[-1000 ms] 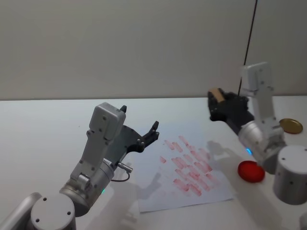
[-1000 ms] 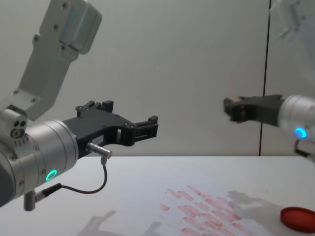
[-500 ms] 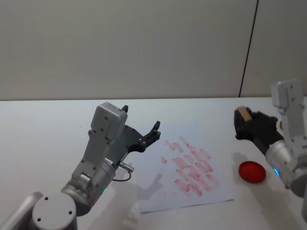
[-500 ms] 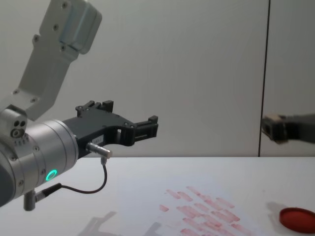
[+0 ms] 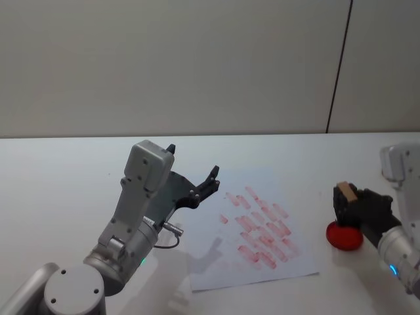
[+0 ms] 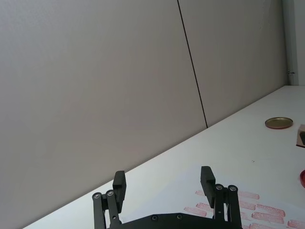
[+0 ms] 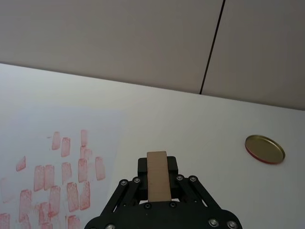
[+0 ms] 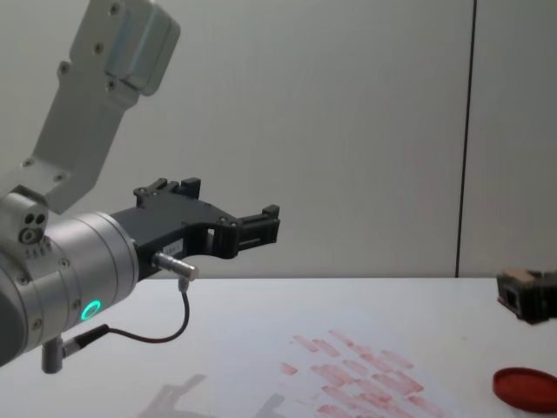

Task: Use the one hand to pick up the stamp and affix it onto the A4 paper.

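While your right gripper (image 5: 346, 205) clamps the stamp (image 5: 347, 191), a plain tan wooden block with no readable marking, it hangs over the red pad (image 5: 344, 237) near the bench's right edge, beside the paper (image 5: 223, 262). Your left gripper (image 8: 261, 225) idles raised, fingers spread wide.

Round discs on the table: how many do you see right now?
2. The red ink pad lies right of the A4 paper, under the right gripper. A brass-coloured lid lies farther back.
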Robot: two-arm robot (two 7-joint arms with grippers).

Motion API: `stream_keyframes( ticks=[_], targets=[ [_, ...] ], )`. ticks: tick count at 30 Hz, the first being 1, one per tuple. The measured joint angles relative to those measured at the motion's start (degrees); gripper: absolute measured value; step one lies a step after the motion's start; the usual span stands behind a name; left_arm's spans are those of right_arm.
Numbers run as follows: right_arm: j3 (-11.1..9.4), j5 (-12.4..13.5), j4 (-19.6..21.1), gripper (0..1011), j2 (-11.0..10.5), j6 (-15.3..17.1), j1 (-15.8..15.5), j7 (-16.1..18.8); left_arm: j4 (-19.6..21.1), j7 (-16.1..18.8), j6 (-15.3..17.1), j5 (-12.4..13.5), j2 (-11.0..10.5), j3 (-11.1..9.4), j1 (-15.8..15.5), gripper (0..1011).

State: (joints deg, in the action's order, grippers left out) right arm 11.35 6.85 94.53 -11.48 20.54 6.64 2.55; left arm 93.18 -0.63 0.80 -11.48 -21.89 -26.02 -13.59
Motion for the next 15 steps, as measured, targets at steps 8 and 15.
stream_keyframes(
  ticks=[8, 15],
  targets=[
    [-0.25, -0.41, -1.41, 220, -0.46, 0.3, -0.98, -0.39, 0.0, 0.0, 0.0, 0.0, 0.0, 0.0, 0.0, 993],
    [-0.42, -0.73, -2.84, 219, -0.56, 0.58, -1.1, -0.46, 0.0, 0.0, 0.0, 0.0, 0.0, 0.0, 0.0, 993]
  ],
)
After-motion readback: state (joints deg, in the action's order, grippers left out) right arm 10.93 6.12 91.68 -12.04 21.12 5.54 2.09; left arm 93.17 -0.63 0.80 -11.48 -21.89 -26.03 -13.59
